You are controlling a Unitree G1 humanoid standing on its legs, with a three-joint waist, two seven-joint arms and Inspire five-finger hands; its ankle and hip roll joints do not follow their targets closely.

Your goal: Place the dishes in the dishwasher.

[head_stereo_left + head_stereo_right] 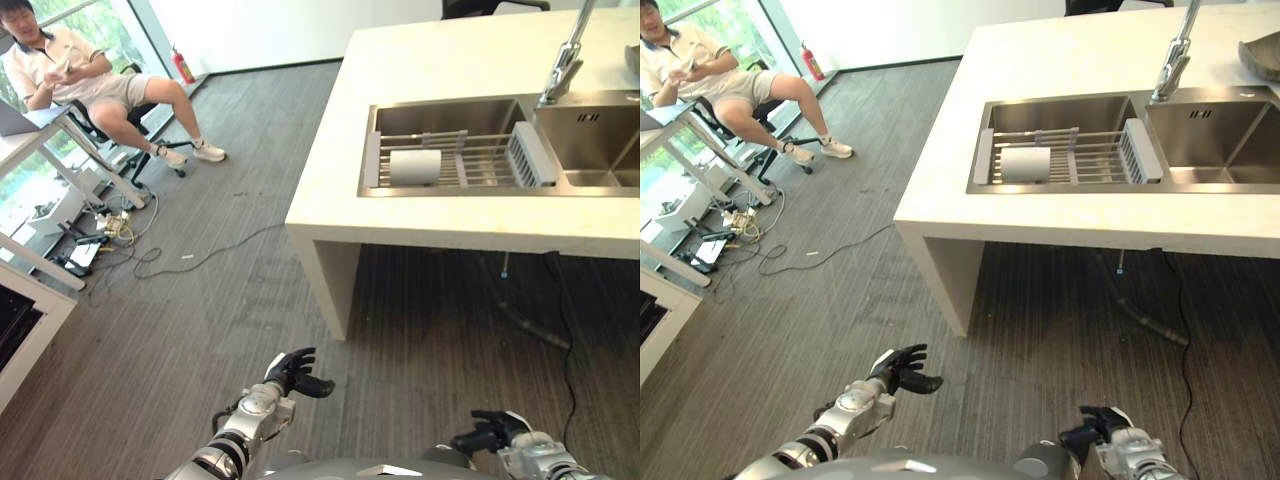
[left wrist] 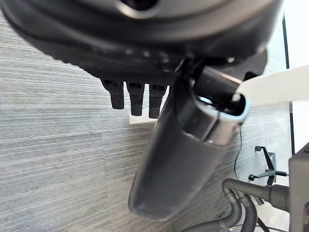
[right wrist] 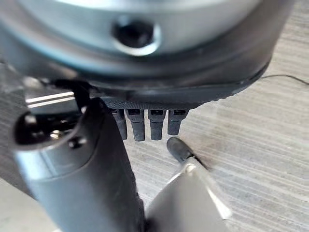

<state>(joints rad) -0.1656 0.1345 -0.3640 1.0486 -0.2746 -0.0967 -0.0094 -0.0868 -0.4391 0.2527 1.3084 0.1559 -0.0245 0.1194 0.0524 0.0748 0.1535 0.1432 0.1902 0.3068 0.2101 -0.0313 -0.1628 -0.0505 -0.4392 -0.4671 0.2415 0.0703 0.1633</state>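
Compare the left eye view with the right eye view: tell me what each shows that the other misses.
Both eye views: a dark strip of a chair back at the far counter edge. Right eye view alone: most of a grey dish-like object on the pale counter's right end. Both share: the steel double sink, its wire drying rack holding a pale cylindrical cup, the seated person, and both dark hands, left and right, empty.

Grey plank floor [image 1: 200, 310], pale counter [image 1: 450, 60], windows [image 1: 90, 25]
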